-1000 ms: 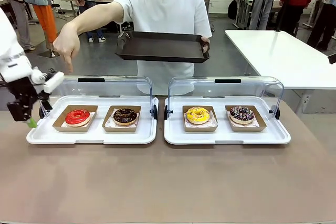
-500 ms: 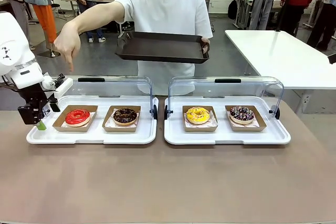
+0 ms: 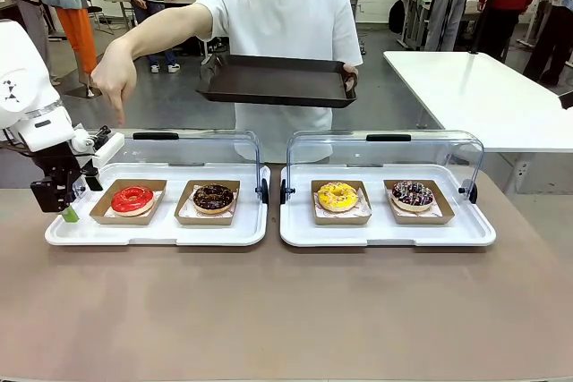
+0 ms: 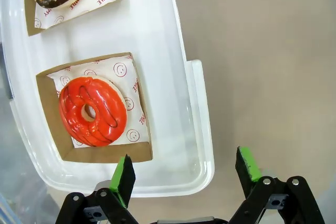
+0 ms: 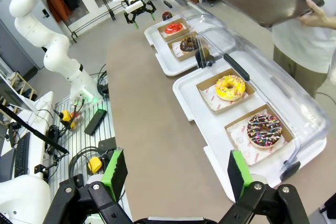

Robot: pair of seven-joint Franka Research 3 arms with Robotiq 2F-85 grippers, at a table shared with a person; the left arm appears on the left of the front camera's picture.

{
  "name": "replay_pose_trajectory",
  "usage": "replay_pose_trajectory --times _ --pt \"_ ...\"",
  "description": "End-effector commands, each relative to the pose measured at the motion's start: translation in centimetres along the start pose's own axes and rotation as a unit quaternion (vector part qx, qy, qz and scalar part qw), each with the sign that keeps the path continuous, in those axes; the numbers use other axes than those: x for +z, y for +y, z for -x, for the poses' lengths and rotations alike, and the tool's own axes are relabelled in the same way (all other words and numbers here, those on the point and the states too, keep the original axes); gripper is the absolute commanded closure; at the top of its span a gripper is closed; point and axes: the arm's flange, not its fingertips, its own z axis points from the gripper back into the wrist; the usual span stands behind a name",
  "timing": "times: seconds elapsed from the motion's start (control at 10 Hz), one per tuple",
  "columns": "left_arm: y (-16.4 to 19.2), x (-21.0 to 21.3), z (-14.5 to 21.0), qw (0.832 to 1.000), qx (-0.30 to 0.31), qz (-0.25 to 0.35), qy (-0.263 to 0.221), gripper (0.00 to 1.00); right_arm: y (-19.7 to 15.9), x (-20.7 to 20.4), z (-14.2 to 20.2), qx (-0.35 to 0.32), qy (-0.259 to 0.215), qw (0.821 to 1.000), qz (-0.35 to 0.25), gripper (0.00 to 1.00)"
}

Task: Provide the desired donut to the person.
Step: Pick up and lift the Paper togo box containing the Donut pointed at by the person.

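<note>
Donuts lie four in a row across the table [image 3: 286,310], and the red-glazed donut [image 3: 132,199] at the robot's left end is the marker for everything else. It rests on smile-printed paper in a brown cardboard tray [image 4: 105,154], inside a white serving tray [image 3: 157,232] whose clear lid [image 3: 179,145] stands raised behind it. Just to its right in the same white tray is a chocolate donut [image 3: 213,197]. Farther that way, a second white tray [image 3: 385,234] holds a yellow donut [image 3: 337,195] and a chocolate donut with coloured sprinkles [image 3: 412,192].

The person [image 3: 282,24] stands across the table, to the red donut's right. One hand [image 3: 115,78] hangs above and behind the red donut with its index finger pointing down. The other holds a dark tray [image 3: 273,78] level, higher up and to the right.

The left gripper [image 4: 186,166] hovers just left of the red donut, jaws spread wide and empty. One green pad is above the cardboard tray's edge, and the other is past the white tray's rim, over bare table. The right gripper [image 5: 177,171], likewise wide open with nothing in it, is well apart from the red donut, high beyond the sprinkled end of the row.
</note>
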Motion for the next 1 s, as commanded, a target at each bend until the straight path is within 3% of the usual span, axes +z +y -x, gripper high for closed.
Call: replay_pose_trajectory --times 0.0,0.9 --pt "0.0 -1.2 -0.2 1.000 -0.006 -0.003 0.019 0.00 0.0 -0.1 0.0 -0.003 -0.003 1.000 0.000 0.00" --pt "1.1 -5.9 1.0 0.998 0.015 -0.026 0.050 0.00 0.0 -0.1 0.0 -0.003 -0.003 1.000 0.000 0.00"
